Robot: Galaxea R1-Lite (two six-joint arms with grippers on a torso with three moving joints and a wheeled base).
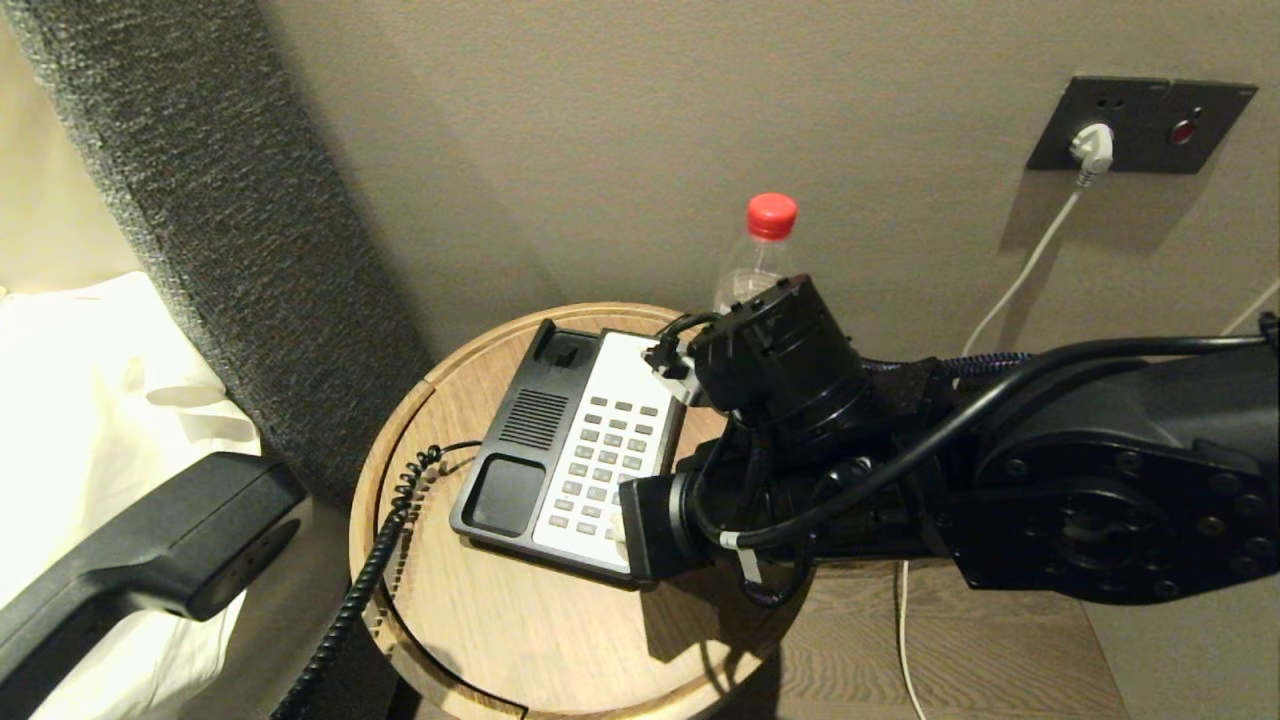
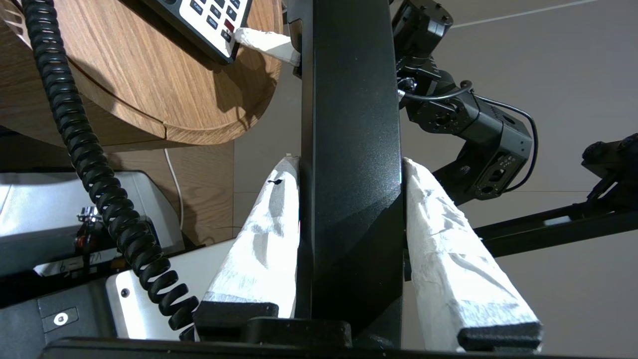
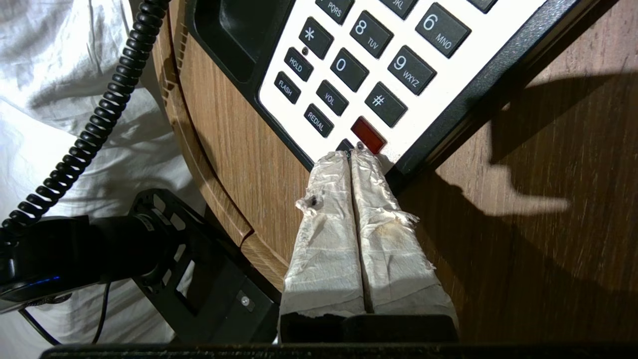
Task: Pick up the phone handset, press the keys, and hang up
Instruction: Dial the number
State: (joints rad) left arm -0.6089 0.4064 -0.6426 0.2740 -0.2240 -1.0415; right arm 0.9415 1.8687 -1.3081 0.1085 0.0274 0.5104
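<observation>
Head view shows us midway through the key-pressing step. Our left pincer [image 2: 351, 169] is clamped on the phone handset [image 1: 150, 545], holding it off to the near left, beside the white bedding [image 1: 90, 400] and well apart from the phone base [image 1: 570, 460]; the coiled cord [image 1: 380, 560] runs from it up to the desk [image 1: 520, 640]. The cradle on the left half of the base sits empty.

Our right pincer [image 3: 352, 155] is clenched shut with nothing between the wrapped fingertips [image 3: 369, 159], so the two tips form a single poking point. That point rests at the near edge of the keypad [image 3: 369, 65], right at the red key [image 3: 368, 134] and a small dark key beside it; we cannot tell whether either is actually pushed down.

We judge the next move calls for a short lift clear of the keys, a small shift to another key if more presses are wanted, then a withdrawal of the right arm so the left one can carry the handset back over the cradle.

Legible key labels: 8 TUV, 9 WXYZ, 6 MNO, PQRS, 0, *, #, HOLD, FLASH, VOL, REDIAL. No brand name shows. A bottle [image 1: 755, 255] with a red cap stands at the far side of the desk.
</observation>
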